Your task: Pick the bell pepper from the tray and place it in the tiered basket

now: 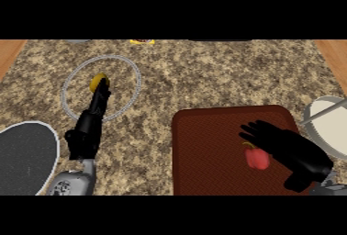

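Dark red, the tray [210,156] sits at the counter's [224,78] near edge, right of centre, and on its right half lies the pepper [257,158], red with its stem up, touching the underside of the right hand [288,147]. That hand comes in from the near right corner, palm over the tray, fingers [254,131] spread apart and reaching past the pepper toward the tray's middle; they are not clamped on it yet, so this reads as lining up for the grab, with the pepper tucked by the thumb side where a curl could catch it. Just right of the tray, at the counter's right edge, stands the basket [332,126], pale and round with a bar across it, close enough that the carry looks short. At the near left corner a dark plate [24,156] with a white rim pokes in. The left hand [92,119] stretches away from the near edge, fingers straight and together, tips holding a small yellow thing [98,81] inside a wire ring [137,75] lying flat on the far left part. A yellow scrap [142,41] shows at the far edge.
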{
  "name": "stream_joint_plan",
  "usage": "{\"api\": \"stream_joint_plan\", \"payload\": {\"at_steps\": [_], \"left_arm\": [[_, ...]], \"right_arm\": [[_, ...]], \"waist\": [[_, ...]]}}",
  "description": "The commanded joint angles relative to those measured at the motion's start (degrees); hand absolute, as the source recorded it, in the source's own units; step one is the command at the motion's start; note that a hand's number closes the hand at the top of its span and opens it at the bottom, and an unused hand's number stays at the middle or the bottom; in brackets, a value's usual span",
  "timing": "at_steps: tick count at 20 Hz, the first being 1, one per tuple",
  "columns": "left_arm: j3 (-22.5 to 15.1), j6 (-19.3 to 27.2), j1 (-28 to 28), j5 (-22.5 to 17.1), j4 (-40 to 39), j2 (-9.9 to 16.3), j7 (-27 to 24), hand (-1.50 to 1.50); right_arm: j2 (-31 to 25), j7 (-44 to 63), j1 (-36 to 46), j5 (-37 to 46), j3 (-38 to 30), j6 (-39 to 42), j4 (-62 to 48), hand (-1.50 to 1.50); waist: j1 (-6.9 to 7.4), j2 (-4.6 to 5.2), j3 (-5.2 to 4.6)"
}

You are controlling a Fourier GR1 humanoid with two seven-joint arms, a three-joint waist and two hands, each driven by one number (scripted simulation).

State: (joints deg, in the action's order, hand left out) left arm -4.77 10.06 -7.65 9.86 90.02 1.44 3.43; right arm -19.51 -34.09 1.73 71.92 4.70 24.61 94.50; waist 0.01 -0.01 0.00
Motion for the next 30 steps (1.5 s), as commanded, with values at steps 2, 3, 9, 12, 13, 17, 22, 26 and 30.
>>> {"api": "stream_joint_plan", "payload": {"at_steps": [2, 3, 9, 12, 13, 17, 22, 26, 30], "left_arm": [[1.39, -0.74, -1.05, -0.64, -1.83, -0.07, -1.54, 0.00], [0.91, 1.27, -2.13, -0.04, -7.27, -1.37, -5.14, 0.00], [0.58, -0.72, -0.34, 0.29, 2.60, 0.05, 2.33, 0.00], [-0.23, -0.99, 4.81, -0.40, 0.12, -0.84, -4.82, 0.00], [1.65, -1.84, -1.79, -0.60, 1.76, 1.10, 2.99, 0.00], [-0.64, 0.27, 0.39, 1.50, 1.49, -1.28, 0.85, 0.00], [2.44, -0.99, 0.73, -0.55, 0.05, 0.91, -0.68, 0.00], [3.30, -0.67, -1.48, -0.83, 0.57, 1.06, 0.40, 0.00], [2.97, -0.82, -2.13, -0.46, -1.78, 0.69, -0.12, 0.00]], "right_arm": [[1.39, -1.05, 1.47, 0.32, -0.46, -2.48, -5.24, -1.50], [1.48, -0.30, -4.93, 0.59, 1.56, -1.68, 2.23, -1.50], [4.39, 0.19, -2.93, -1.19, 0.08, -3.67, -1.40, 1.50], [7.65, -0.79, -0.91, 2.00, 2.24, -14.83, -7.67, 1.50], [4.05, -5.01, -0.73, 0.51, -1.11, -17.88, -8.40, 1.50], [6.24, -3.59, 2.81, 2.92, 0.25, -21.06, -9.90, 1.50], [-0.91, 11.75, -12.06, 11.75, -5.96, -12.50, -3.38, 1.50], [-0.89, 17.92, -18.89, 12.96, -9.27, -9.72, 4.22, 1.50], [0.97, 20.42, -23.03, 10.92, -12.52, -8.72, 11.54, 1.50]], "waist": [[-0.01, 0.02, 0.00], [-0.34, 0.01, -0.01], [-0.05, -0.04, 0.01], [0.26, 0.02, 0.01], [0.07, 0.01, 0.04], [0.14, 0.01, 0.02], [-2.52, -0.31, -0.21], [-2.56, -0.37, -0.16], [-1.14, -0.08, -0.06]]}}
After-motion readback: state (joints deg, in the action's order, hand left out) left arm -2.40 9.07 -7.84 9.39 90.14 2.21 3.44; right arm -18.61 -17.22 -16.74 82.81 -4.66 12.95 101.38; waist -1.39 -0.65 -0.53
